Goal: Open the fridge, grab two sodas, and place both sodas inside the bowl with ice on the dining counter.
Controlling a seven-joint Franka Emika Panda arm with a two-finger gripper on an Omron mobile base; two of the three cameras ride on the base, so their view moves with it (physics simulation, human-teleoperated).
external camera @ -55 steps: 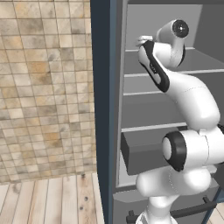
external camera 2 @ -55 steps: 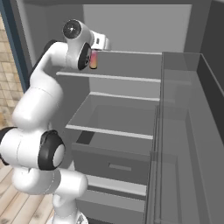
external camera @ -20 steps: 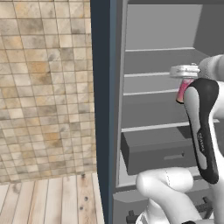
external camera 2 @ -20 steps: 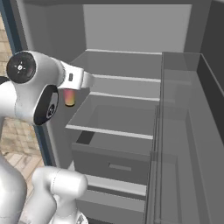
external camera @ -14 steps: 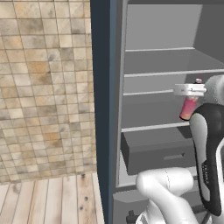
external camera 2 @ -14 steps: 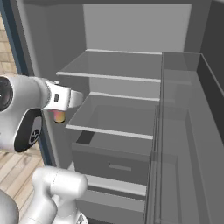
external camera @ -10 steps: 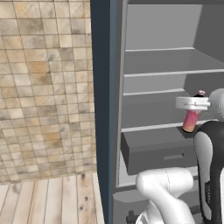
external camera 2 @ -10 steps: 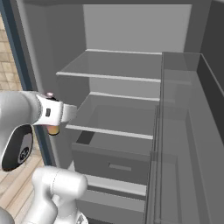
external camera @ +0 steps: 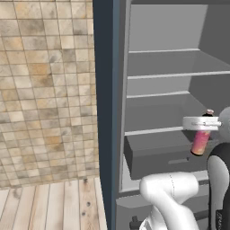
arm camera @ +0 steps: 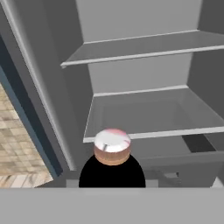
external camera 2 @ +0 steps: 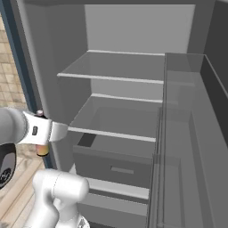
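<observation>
One soda, the slim pink-orange bottle, hangs upright in the tool, whose fingers are clamped on its neck just under the cap. In the hand view the bottle's base points down, so its long axis runs across the tool. Bottle and tool are out in front of the open fridge, level with the lower shelf and just above the drawer, clear of the shelf edges. The bowl and the dining desk are out of sight, so I cannot tell which way they lie from here. Judging by that, the carry calls for turning away from the fridge while keeping the bottle vertical.
</observation>
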